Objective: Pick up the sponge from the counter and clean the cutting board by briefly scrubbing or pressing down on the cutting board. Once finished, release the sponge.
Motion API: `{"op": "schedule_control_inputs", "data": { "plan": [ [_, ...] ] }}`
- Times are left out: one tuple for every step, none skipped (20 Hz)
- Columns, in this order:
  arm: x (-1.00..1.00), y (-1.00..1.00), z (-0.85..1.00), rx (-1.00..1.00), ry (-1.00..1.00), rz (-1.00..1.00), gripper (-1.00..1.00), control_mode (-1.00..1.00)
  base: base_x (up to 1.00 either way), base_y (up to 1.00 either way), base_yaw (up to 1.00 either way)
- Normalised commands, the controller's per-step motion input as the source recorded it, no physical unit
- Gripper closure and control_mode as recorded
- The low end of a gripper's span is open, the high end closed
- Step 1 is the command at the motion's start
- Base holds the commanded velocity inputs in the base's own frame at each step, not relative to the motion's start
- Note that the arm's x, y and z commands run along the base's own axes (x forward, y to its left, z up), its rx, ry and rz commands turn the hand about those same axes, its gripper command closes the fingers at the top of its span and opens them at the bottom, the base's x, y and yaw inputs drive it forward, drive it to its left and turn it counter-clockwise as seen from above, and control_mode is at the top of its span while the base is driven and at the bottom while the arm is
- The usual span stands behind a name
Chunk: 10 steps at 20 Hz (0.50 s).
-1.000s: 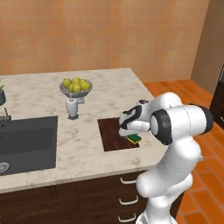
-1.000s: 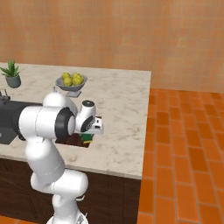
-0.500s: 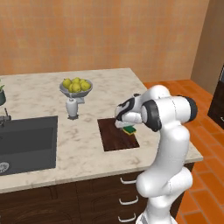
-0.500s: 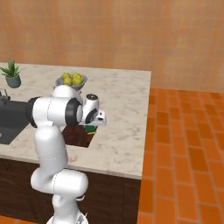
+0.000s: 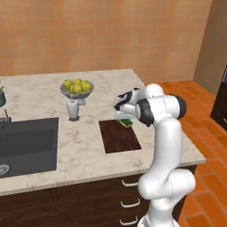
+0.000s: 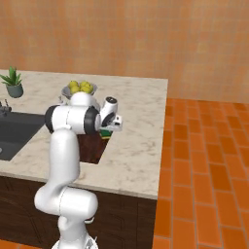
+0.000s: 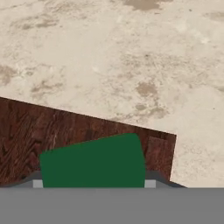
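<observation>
From the left base view, I have the pincer (image 5: 124,116) clamped on the sponge (image 5: 127,122), which sits over the far right corner of the cutting board (image 5: 119,136). My worry here is that corner: a scrub stroke pushed further away or to the right would carry the sponge off the board onto the bench (image 5: 53,91), so part of the cleaning would miss. The open run is toward me and toward the sink (image 5: 26,144), across the bare wood. The bowl of lemons (image 5: 77,87) on its stand is well apart from the board, out of the stroke.

From the right base view, the arm's elbow hides most of the board (image 6: 92,146); I see the sponge (image 6: 105,132) just under the pincer (image 6: 110,127), with a broad stretch of bench (image 6: 141,131) on the edge side. Pressing too hard at a tilt could slide the thin board; I judge that the main risk.

In the hand view, the green top of the sponge (image 7: 92,162) lies low in frame, the board's (image 7: 39,127) corner just beside it and marble bench (image 7: 131,57) beyond. Little wood remains ahead; I'd work back along the grain.
</observation>
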Motion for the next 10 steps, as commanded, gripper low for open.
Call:
{"op": "schedule_control_inputs", "data": {
  "plan": [
    [0.20, 0.27, -0.24, 0.07, 0.01, 0.03, 1.00, -1.00, 0.00, 0.00, 0.00],
    [0.18, 0.31, -0.27, 0.06, 0.06, 0.04, 1.00, -1.00, 0.00, 0.00, 0.00],
    [0.14, 0.40, -0.30, 0.00, 0.09, 0.07, 1.00, -1.00, 0.00, 0.00, 0.00],
    [0.13, 0.47, -0.31, 0.00, 0.11, 0.09, 1.00, -1.00, 0.00, 0.00, 0.00],
    [0.11, 0.55, -0.24, 0.00, 0.09, 0.11, 1.00, -1.00, 0.00, 0.00, 0.00],
    [0.11, 0.58, -0.19, -0.03, 0.07, 0.12, 1.00, -1.00, 0.00, 0.00, 0.00],
    [0.09, 0.61, -0.16, -0.06, 0.05, 0.12, 1.00, -1.00, 0.00, 0.00, 0.00],
    [0.08, 0.65, -0.14, -0.10, 0.02, 0.13, 1.00, -1.00, 0.00, 0.00, 0.00],
    [0.01, 0.70, -0.08, -0.14, 0.00, 0.13, 1.00, -1.00, 0.00, 0.00, 0.00],
    [0.00, 0.70, 0.00, -0.19, 0.00, 0.13, 1.00, -1.00, 0.00, 0.00, 0.00]
  ]
}}
